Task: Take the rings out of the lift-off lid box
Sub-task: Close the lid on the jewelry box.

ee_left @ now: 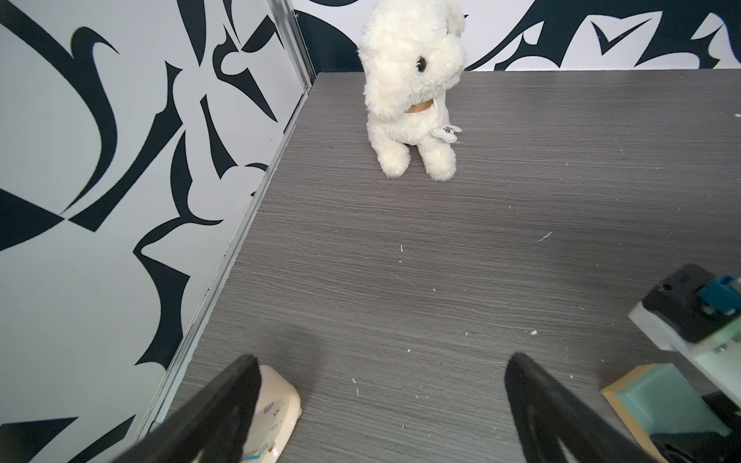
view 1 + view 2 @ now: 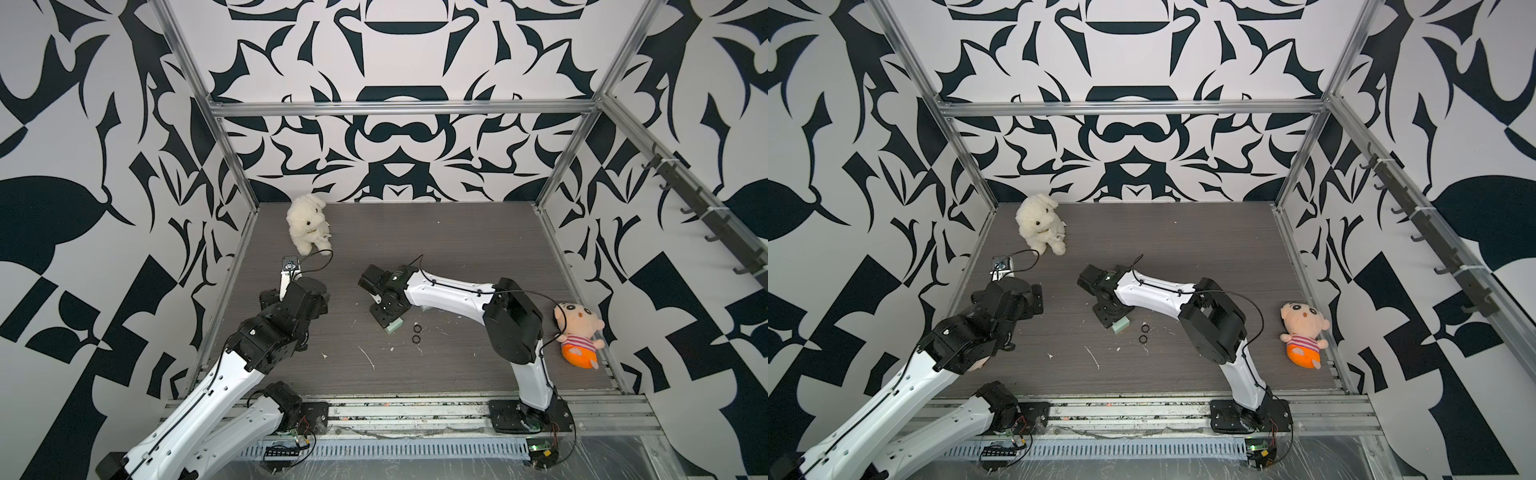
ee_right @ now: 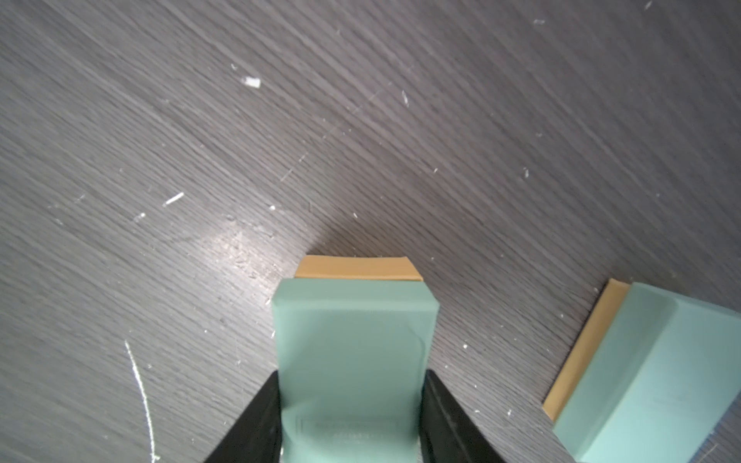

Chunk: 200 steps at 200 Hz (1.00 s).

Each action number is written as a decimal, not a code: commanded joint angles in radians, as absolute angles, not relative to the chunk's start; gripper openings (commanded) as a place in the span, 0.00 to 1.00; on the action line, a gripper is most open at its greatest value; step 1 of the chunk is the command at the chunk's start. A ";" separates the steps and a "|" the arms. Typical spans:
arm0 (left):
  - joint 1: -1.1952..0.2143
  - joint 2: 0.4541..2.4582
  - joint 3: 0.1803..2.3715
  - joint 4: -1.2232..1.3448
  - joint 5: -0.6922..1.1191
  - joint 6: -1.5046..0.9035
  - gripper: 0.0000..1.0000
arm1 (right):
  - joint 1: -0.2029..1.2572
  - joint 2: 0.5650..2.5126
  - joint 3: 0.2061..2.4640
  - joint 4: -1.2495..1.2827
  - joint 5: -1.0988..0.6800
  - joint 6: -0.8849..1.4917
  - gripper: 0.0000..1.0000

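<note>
Table (image 3: 160,120) of dark grey wood-grain laminate, mostly matt, with one faint shiny patch and pale scratches. The mint box half (image 3: 353,344) and the other half (image 3: 649,368) are smooth and matt, with tan card-like edges. A plush dog (image 1: 409,80) has fluffy cream fur; a doll (image 2: 577,332) is soft cloth. The frame (image 2: 395,109) is brushed metal. The tiny rings (image 2: 417,328) look black, perhaps matt.

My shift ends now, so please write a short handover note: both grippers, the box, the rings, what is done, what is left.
Left gripper: open, empty, by the left wall.
Right gripper: shut on one mint box part.
Other mint part: on the table beside it.
Done: two black rings lie on the table, outside the box.
Left: no grey ring is visible; check both parts.
</note>
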State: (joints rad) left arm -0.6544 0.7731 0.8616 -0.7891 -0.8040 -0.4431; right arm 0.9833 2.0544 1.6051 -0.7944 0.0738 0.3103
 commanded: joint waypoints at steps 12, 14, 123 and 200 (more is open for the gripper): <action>-0.649 0.761 0.857 -0.788 -0.800 -0.433 1.00 | 0.976 2.051 1.646 -0.816 0.078 0.300 0.54; -0.649 0.761 0.857 -0.788 -0.799 -0.433 0.99 | 0.976 2.052 1.645 -0.816 0.077 0.301 0.54; -0.649 0.761 0.857 -0.787 -0.799 -0.433 1.00 | 0.970 2.083 1.658 -0.829 0.055 0.294 0.54; -0.646 0.761 0.856 -0.787 -0.796 -0.431 0.99 | 0.971 2.061 1.632 -0.842 0.062 0.319 0.54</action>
State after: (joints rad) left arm -0.6518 0.7731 0.8616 -0.7891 -0.8036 -0.4393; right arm 0.9714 2.0789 1.6295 -0.8146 0.0620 0.3107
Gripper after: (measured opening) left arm 0.994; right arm 0.541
